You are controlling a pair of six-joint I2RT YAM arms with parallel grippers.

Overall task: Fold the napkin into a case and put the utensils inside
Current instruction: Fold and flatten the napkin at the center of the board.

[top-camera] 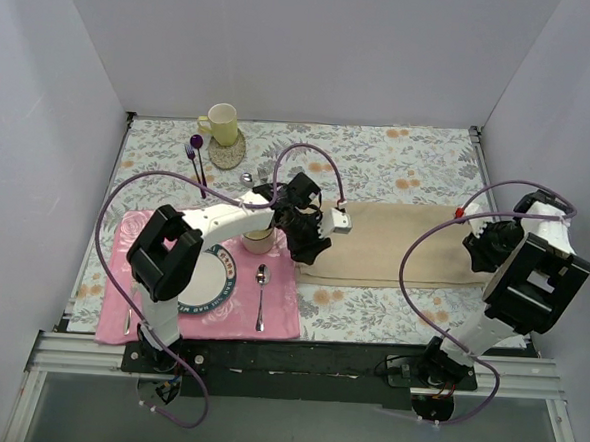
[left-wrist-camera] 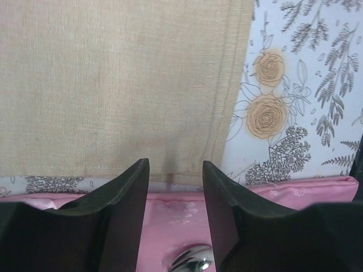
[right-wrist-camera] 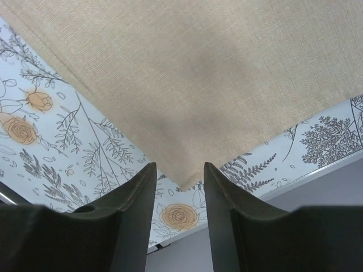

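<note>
The beige napkin [top-camera: 399, 245] lies flat on the tablecloth as a long folded strip. My left gripper [top-camera: 309, 240] is open and empty over the strip's left end, at its edge [left-wrist-camera: 113, 85] where it meets the pink placemat. My right gripper [top-camera: 484, 245] is open and empty over the strip's right near corner [right-wrist-camera: 215, 68]. The small silver spoon [top-camera: 260, 297] lies on the placemat right of the plate; its bowl shows between my left fingers [left-wrist-camera: 193, 259]. A small silver fork [top-camera: 129, 316] lies left of the plate.
A plate [top-camera: 207, 274] sits on the pink placemat [top-camera: 279, 315], with a small cup [top-camera: 259, 242] beside it. A yellow mug [top-camera: 221, 124], a purple-handled fork [top-camera: 195, 160] and another silver spoon [top-camera: 245, 179] are at the back left. White walls enclose the table.
</note>
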